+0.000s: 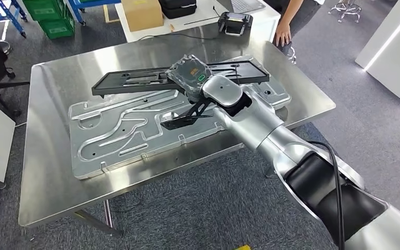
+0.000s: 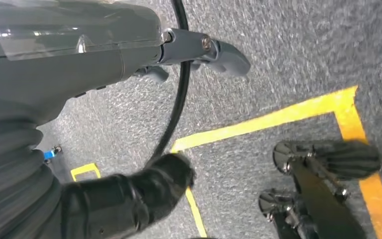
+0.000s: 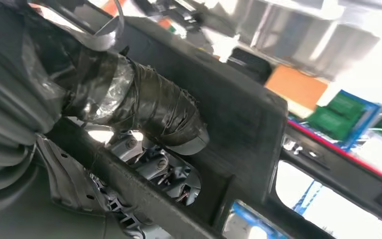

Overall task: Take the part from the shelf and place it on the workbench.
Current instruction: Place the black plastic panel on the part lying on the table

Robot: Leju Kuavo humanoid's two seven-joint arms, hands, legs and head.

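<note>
The long black part [image 1: 151,82] is gripped by the right hand [image 3: 144,112] above the embossed metal panel [image 1: 114,140]. Bare counter [image 1: 47,156] is left along the near and left edges. The left hand [image 2: 199,52] is seen with fingers apart over carpet.

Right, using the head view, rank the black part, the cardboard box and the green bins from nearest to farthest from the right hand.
1. Black part: held by the right hand, above the workbench.
2. Cardboard box: on the white table behind the workbench.
3. Green bins: far back on the left, on the floor between the blue racks.
</note>
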